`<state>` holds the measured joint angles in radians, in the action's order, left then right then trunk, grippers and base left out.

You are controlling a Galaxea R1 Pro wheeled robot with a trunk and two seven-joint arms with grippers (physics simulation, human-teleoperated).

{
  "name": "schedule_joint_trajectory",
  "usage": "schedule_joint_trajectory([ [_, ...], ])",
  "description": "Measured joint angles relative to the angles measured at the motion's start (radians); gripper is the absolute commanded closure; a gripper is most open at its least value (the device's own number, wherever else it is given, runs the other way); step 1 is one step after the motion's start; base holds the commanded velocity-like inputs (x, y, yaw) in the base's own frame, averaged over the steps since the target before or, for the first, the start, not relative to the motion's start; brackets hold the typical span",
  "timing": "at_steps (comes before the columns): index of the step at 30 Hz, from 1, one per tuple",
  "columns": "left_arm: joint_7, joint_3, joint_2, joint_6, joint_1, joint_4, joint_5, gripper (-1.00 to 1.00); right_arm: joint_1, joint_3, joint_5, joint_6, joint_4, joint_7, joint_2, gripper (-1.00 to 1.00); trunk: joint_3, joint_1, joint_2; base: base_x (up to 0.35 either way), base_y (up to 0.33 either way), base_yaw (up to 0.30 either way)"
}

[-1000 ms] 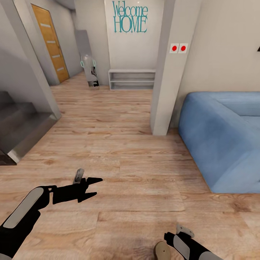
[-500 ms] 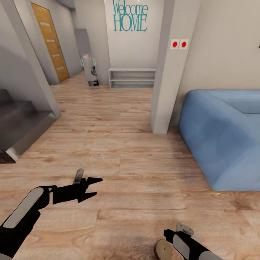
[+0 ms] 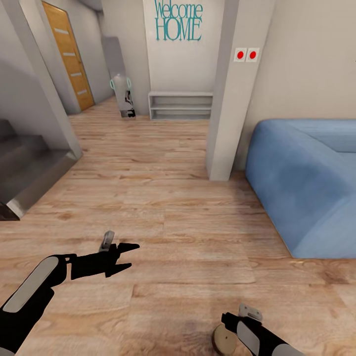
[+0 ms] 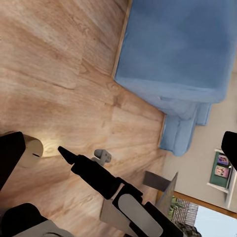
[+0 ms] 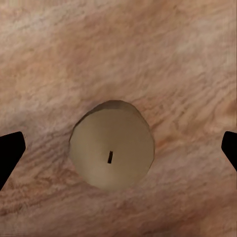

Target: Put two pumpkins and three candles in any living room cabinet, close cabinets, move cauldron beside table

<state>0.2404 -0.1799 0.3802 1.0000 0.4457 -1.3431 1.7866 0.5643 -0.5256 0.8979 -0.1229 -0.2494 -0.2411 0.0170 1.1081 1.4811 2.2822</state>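
Note:
One stubby pale beige candle [image 3: 223, 339] stands on the wood floor at the near right; its round top and wick slit face the right wrist camera [image 5: 112, 150]. My right gripper [image 3: 228, 326] hangs just above it, open, its two fingertips [image 5: 10, 153] spread wide on either side and touching nothing. The left wrist view catches the same candle [image 4: 32, 148] beside the right arm [image 4: 116, 190]. My left gripper [image 3: 132, 255] hovers open and empty over bare floor at the near left. The pumpkins, the other candles, the cabinet and the cauldron are out of view.
A blue sofa [image 3: 301, 183] fills the right side. A grey pillar [image 3: 222, 123] stands ahead next to it. Grey stairs [image 3: 24, 173] rise at the left. Down the hall are a low grey shelf [image 3: 180, 106] and an orange door [image 3: 69, 59].
The whole picture has shifted slightly, so the camera moved. The candle and right arm show a little more at the bottom edge. The left arm holds its pose.

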Motion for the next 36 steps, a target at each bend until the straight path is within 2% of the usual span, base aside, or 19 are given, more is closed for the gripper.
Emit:
schedule_joint_trajectory([
  [6,0.000,0.000,0.001,0.000,0.000,0.000,0.000,-1.00,0.000,0.000,-0.002,-0.001,0.008,0.046,0.000,-1.00,0.019,0.023,0.042,0.000,0.000,0.000],
  [31,0.000,0.000,0.007,0.000,0.000,0.000,0.000,-1.00,0.000,0.000,-0.002,0.000,0.009,0.050,0.000,-1.00,0.097,0.119,0.217,0.000,0.000,0.000],
  [36,0.000,0.000,0.007,0.000,0.000,0.000,0.001,-1.00,0.000,0.000,-0.005,0.001,0.009,0.052,-0.001,-1.00,0.101,0.119,0.218,0.000,0.000,0.000],
])
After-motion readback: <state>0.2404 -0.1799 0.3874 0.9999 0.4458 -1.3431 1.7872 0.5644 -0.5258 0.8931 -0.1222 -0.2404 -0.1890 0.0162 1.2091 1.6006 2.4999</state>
